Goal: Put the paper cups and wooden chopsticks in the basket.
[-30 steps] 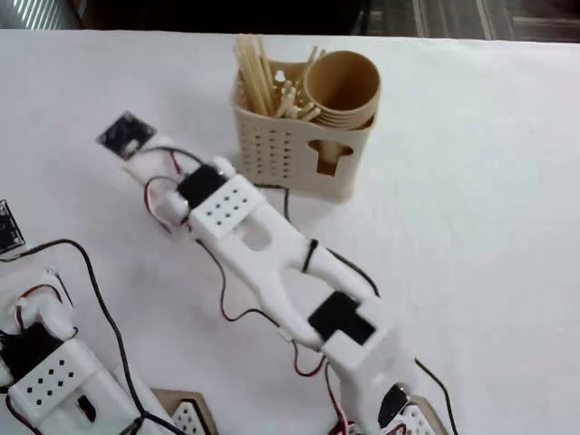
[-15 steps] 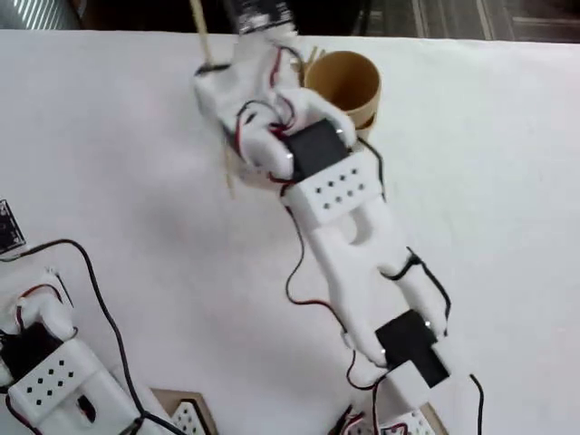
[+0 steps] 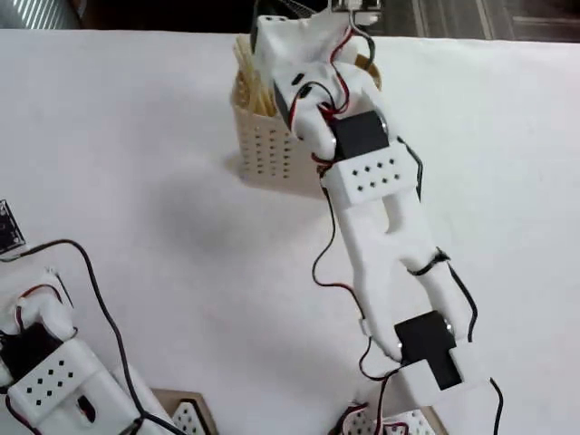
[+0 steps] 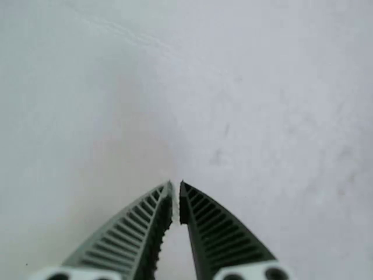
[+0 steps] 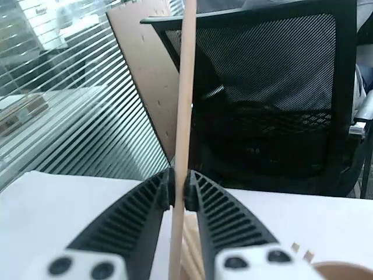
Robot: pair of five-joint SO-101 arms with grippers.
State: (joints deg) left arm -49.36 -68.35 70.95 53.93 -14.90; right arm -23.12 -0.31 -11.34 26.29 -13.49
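Note:
A beige perforated basket stands at the table's far middle, with several wooden chopsticks upright in it. My right arm stretches over the basket and hides most of the paper cups; a brown cup rim shows below the fingers. My right gripper is shut on one wooden chopstick, held upright above the basket. My left gripper is shut and holds nothing, just over bare white table. The left arm rests at the near left corner.
The white table lies open left of the basket and on its far right. Black cables trail near the left arm. A black mesh chair and window blinds stand beyond the table's far edge.
My right arm has swung from the table left of the basket up and over the basket, carrying a chopstick. The left arm has stayed still.

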